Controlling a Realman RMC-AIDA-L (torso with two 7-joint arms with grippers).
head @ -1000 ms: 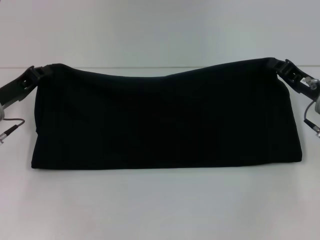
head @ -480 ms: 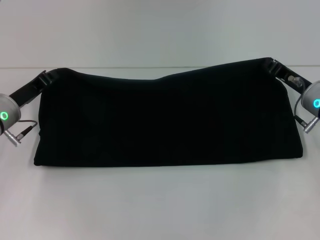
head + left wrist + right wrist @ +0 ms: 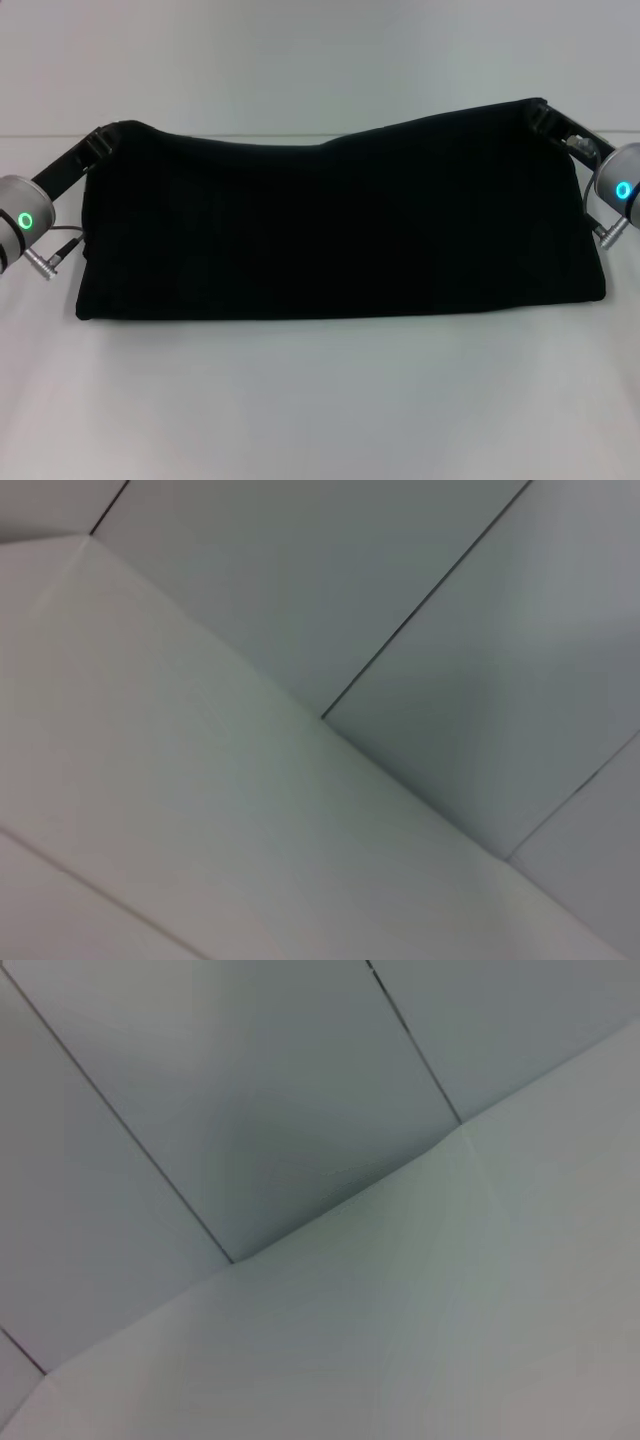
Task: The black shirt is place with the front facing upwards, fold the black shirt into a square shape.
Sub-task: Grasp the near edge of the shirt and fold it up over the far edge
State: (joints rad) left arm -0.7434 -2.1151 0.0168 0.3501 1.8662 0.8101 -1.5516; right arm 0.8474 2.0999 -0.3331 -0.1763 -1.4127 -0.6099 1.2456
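- The large plain black cloth shirt (image 3: 340,225) lay as a wide folded band across the white desk (image 3: 320,410). Its near fold edge rested on the desk, while the far edge was lifted at both ends.
- My left claw (image 3: 100,142) was at the far left corner of the band, and it looked pinched on the cloth there. The fingertips were buried in black fabric, so that's a judgement from the taut raised corner.
- My right claw (image 3: 548,115) was at the far right corner, same story: apparently clamped on the shirt, w/ that corner held a bit higher than the left.
- Change vs a sec ago: both wrists had swung inward and away from me, green and blue ring lights now showing. The far edge had travelled w/ them and sagged in the middle, and the near left corner had crept inward.
- Meaning, as I read it: the lengthwise fold was mid-carry, w/ the held far edge being drawn away from me. It wasn't laid down yet, so no square so far.
- Both wrist cams showed only pale wall and ceiling panels, no cloth and no fingers.
- No lettering or label was visible on the shirt.
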